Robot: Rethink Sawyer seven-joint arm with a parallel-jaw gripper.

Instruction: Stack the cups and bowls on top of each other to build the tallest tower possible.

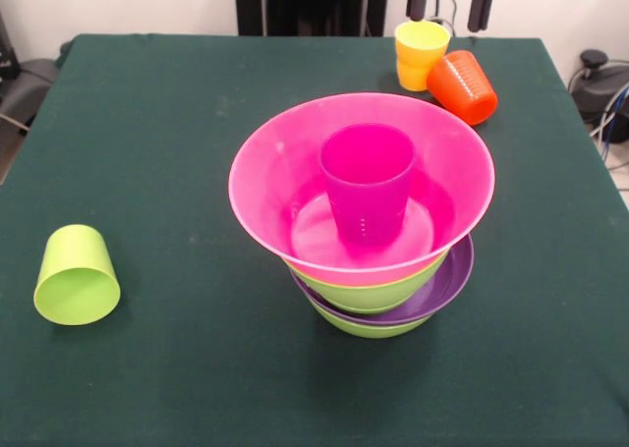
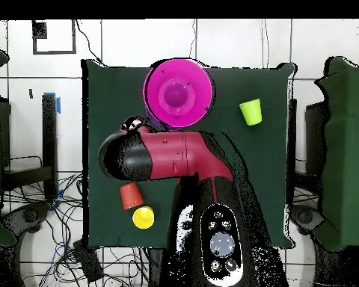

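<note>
The tower stands mid-table: a wide pink bowl (image 1: 265, 187) sits on top of a lime green bowl (image 1: 369, 292), a shallow purple bowl (image 1: 447, 282) and another lime green bowl (image 1: 366, 326). A translucent purple cup (image 1: 366, 182) stands upright inside the pink bowl. A lime green cup (image 1: 77, 275) lies on its side at the left. A yellow-orange cup (image 1: 421, 54) stands upright at the far right, with an orange cup (image 1: 462, 86) on its side beside it. My gripper (image 1: 450, 0) hangs open and empty above those two cups. The small red bowl is out of view.
In the overhead view the red arm (image 2: 175, 157) reaches across the table beside the tower (image 2: 201, 82), and the lime green cup (image 2: 250, 112) lies apart. The orange cup (image 2: 131, 196) and the yellow-orange cup (image 2: 143, 217) sit near the robot's base.
</note>
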